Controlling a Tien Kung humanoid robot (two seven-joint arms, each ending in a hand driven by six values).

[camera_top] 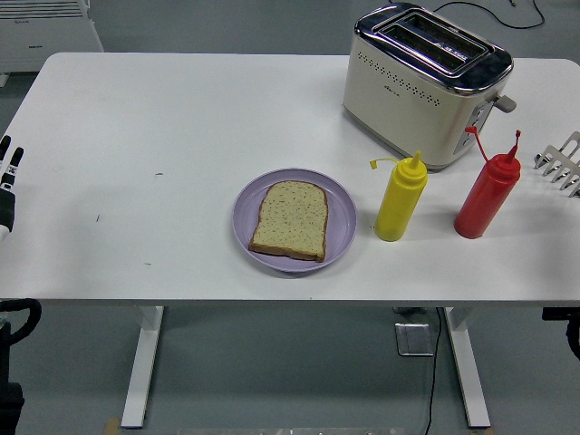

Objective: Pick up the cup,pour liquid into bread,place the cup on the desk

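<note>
bread (pixel 289 220) sits flat on the purple plate (pixel 247 237) up front; yellow bottle (pixel 400 199) and red bottle (pixel 487 197) upright just to the right, no cup around; left hand (pixel 7 186) at the edge, can't tell its fingers; could be pre-pour or already set down.

A cream toaster (pixel 426 83) stands on the white table (pixel 181 118), a metal rack (pixel 562 161) at its right edge.
</note>
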